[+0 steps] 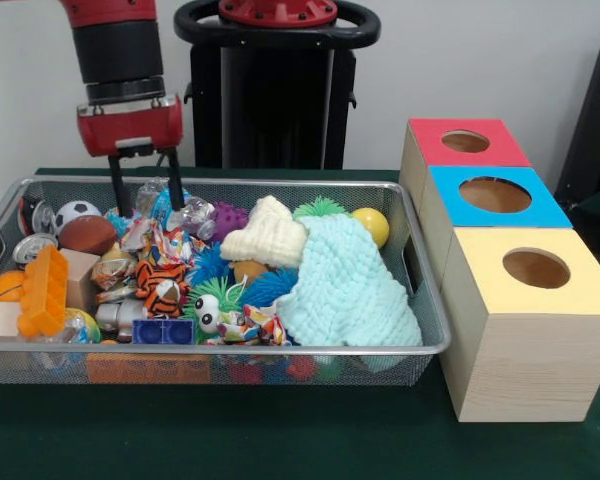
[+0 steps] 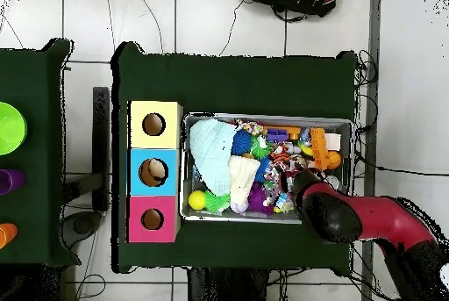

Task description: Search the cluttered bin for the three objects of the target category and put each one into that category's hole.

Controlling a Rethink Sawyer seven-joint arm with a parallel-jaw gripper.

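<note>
No lettering, label, brand mark or number is showing legibly anywhere in either view. The three wooden boxes along the table's edge are showing only plain coloured tops, red (image 1: 467,142), blue (image 1: 495,195) and yellow (image 1: 536,268), each with a round hole and no writing. The cans lying at the end of the wire bin (image 1: 220,347) are carrying printing too small to make out, and the patterned wrappers among the toys are showing colours only.
</note>
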